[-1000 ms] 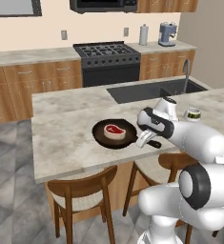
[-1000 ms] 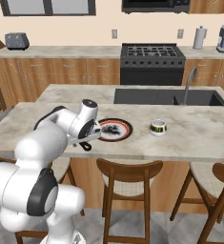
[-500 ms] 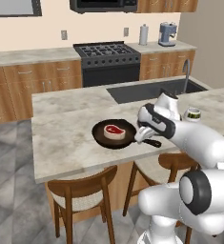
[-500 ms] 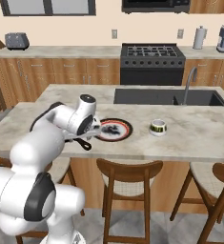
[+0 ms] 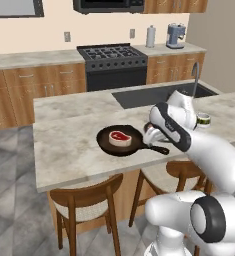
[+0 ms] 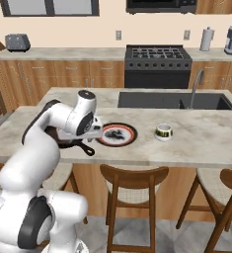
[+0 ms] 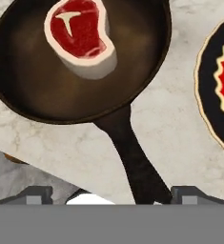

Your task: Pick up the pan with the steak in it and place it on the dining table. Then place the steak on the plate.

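The pan (image 5: 120, 140) rests flat on the stone worktop (image 5: 64, 135) of the island, near its front edge. In the left base view its long black handle (image 5: 156, 148) runs toward the arm. The steak (image 5: 119, 137) lies inside the pan, about in the middle; in the hand view the steak (image 7: 81, 35) shows a red face, a pale fat rim and a thin white bone mark.

The pincer (image 7: 111, 194) stands wide open, with both tips still in the air above the handle (image 7: 132, 159). The two tips are well apart and neither tip touches the handle. Nothing is held.

The plate (image 6: 117, 134) lies flat on the same worktop, just beside the pan on the sink side. The two are apart, with a strip of bare stone between them. In the hand view the edge of the plate (image 7: 218, 90) shows at the right.

A small bowl (image 6: 163, 132) stands further along the worktop, past the plate. The sink (image 6: 172, 100) with its tap (image 6: 196, 84) lies behind both. Wooden stools (image 6: 132, 185) stand at the front of the island.
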Controlling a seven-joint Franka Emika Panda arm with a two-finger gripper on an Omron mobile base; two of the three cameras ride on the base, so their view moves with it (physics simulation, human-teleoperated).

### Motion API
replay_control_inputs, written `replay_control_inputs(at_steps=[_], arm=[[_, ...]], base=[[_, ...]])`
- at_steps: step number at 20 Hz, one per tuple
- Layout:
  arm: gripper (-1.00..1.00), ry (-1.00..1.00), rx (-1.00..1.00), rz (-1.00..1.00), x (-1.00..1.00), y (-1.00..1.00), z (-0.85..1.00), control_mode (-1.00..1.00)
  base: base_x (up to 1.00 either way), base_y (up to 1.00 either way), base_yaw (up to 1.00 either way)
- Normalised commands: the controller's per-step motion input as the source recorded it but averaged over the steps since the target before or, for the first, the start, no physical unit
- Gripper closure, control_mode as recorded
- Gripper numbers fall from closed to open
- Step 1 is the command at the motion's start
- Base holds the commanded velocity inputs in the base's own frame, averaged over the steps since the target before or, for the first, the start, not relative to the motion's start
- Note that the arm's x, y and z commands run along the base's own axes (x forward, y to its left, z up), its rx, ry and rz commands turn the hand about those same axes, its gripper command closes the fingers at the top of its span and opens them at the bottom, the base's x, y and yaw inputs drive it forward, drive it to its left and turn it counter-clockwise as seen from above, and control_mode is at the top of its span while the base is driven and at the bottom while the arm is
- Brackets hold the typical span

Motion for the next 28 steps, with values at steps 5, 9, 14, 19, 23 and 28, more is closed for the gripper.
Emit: replay_control_inputs(at_steps=[5, 9, 14, 19, 23, 28], arm=[[-1.00, -0.02, 0.00, 0.00, -0.94, -0.01, 0.20, -1.00], [-1.00, -0.03, 0.00, 0.00, -0.44, 0.03, 0.41, -1.00], [-1.00, -0.01, 0.00, -0.01, 0.22, 0.32, 0.66, -1.00], [-1.00, 0.00, -0.05, -0.01, 0.47, 0.40, 0.42, -1.00], [-1.00, 0.02, -0.08, 0.00, 0.83, 0.33, 0.03, -1.00], [-1.00, 0.04, -0.09, 0.00, 0.76, 0.23, -0.05, -1.00]], base=[[0.00, 0.00, 0.00], [0.00, 0.00, 0.00], [0.00, 0.00, 0.00], [0.00, 0.00, 0.00], [0.00, 0.00, 0.00], [0.00, 0.00, 0.00]])
